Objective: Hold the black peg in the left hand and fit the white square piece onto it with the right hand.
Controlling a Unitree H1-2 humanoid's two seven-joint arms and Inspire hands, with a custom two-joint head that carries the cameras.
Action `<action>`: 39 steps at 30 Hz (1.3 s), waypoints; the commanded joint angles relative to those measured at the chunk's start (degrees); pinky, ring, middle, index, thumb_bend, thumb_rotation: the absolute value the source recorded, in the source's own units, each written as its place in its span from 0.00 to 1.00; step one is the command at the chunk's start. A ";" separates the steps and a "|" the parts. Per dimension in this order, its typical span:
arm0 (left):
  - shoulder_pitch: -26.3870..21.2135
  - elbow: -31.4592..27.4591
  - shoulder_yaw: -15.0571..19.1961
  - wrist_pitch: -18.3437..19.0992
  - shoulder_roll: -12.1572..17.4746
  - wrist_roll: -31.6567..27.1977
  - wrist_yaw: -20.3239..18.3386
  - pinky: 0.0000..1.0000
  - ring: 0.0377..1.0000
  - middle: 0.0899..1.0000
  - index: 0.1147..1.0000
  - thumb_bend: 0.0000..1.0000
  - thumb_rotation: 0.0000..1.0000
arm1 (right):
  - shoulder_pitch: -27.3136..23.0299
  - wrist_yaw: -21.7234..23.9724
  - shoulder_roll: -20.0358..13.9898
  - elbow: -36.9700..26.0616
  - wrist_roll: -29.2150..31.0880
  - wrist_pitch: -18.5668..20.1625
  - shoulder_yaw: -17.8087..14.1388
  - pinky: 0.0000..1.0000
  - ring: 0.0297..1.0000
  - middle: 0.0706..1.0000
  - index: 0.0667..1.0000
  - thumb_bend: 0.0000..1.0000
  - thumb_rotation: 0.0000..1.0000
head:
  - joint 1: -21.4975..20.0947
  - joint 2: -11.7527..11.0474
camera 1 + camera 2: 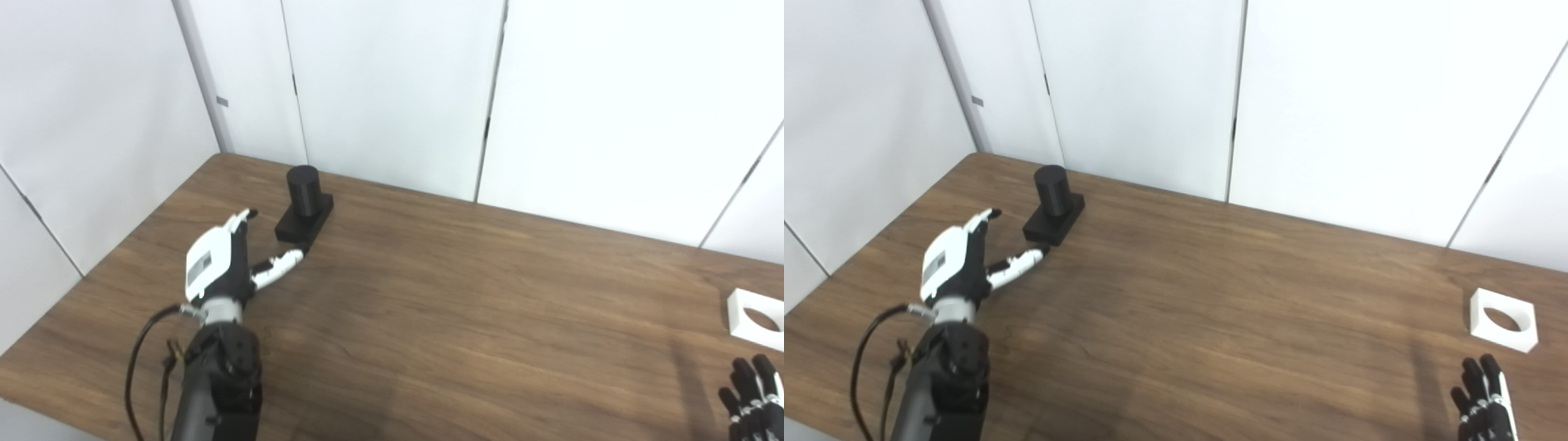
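The black peg [304,204], a round post on a rectangular base, stands upright near the table's far left corner. My left hand [229,260] is open just in front of it, thumb spread toward the base's near corner, fingers pointing at its left side; it holds nothing. The white square piece [1504,320], with a round hole through it, lies flat at the table's right side. My right hand [1482,398] shows only its fingers at the bottom right edge, spread apart and empty, a little short of the white piece.
The brown wooden table [465,306] ends at white wall panels [392,86] along its far edge and left side. A black cable [138,361] loops beside my left forearm near the front left edge.
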 commanded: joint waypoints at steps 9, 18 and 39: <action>-7.99 9.39 -1.00 -0.43 4.07 4.30 1.94 0.87 0.93 0.92 0.85 0.91 0.61 | 1.38 0.59 0.82 2.57 0.84 -0.62 0.13 0.98 0.99 0.96 1.00 0.77 0.97 | -0.91 0.69; -12.53 17.99 -3.27 -0.43 5.81 15.17 1.67 1.00 0.99 0.94 0.82 0.91 0.69 | 1.92 0.20 1.28 1.68 0.65 -0.21 0.14 0.94 0.97 0.94 1.00 0.78 0.95 | -1.58 1.07; -15.87 27.47 -4.54 -0.43 7.74 14.29 3.44 1.00 0.98 0.93 0.74 0.93 0.74 | 2.32 -0.43 2.24 0.30 -0.22 1.77 0.09 0.92 0.94 0.91 0.97 0.77 0.95 | -2.21 1.29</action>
